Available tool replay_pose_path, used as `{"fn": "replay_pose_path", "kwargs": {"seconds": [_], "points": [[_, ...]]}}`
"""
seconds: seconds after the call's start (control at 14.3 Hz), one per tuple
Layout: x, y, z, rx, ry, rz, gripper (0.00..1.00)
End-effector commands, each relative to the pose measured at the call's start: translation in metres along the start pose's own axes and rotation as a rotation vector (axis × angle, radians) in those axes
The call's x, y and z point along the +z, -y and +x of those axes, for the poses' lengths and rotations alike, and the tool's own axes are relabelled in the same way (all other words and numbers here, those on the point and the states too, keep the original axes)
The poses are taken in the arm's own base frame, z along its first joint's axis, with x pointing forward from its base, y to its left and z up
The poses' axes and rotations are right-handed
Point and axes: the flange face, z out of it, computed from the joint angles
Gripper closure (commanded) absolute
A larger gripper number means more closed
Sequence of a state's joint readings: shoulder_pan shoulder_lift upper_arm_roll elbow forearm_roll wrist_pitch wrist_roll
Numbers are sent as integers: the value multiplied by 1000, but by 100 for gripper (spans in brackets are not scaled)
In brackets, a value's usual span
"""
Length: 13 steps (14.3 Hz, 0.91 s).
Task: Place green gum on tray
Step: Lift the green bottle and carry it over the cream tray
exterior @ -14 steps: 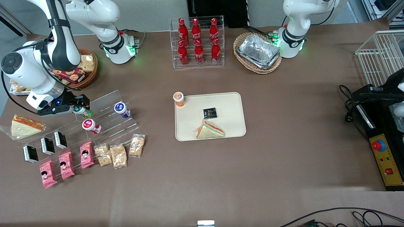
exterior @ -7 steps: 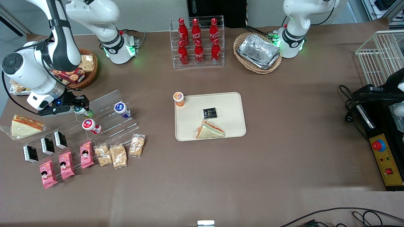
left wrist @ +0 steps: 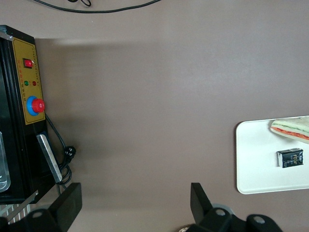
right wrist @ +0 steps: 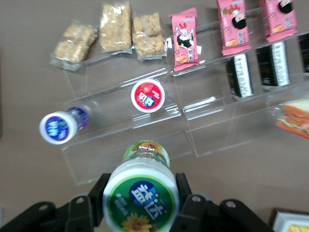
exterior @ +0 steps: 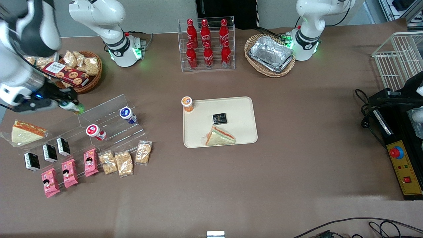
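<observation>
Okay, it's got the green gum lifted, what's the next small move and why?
Probably carry it toward the parked arm's end, to the tray. The end effector is shut on the green gum, held above the clear stepped stand, and the tray shows bare space beside the sandwich.

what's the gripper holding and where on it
The gripper is shut on the green gum, fingers clamping its sides just under the lid, lifted above the clear stand.

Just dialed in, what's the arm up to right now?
The right arm's gripper is shut on the green gum and holds it in the air above the clear display steps, at the working arm's end of the table. The red-lidded bottle and the blue-lidded bottle sit on those steps. The tray, with a sandwich on it, has no green gum yet.
</observation>
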<state>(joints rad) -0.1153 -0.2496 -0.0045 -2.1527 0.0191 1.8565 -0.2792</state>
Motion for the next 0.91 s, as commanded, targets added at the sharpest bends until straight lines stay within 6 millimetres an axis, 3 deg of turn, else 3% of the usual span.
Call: {"fn": "replay_pose_path", "kwargs": {"seconds": [0.0,0.07,0.21,0.56,0.7,0.84], "points": [[-75,6,13,0,38,39,100],[-85,13,13,10,46,48,100],[-94,52,21,49,47,66,100],[-92,202,39,202,66,48,100],[-79,269,46,277,96,55,100],[-65,322,60,380,127,87,100]]}}
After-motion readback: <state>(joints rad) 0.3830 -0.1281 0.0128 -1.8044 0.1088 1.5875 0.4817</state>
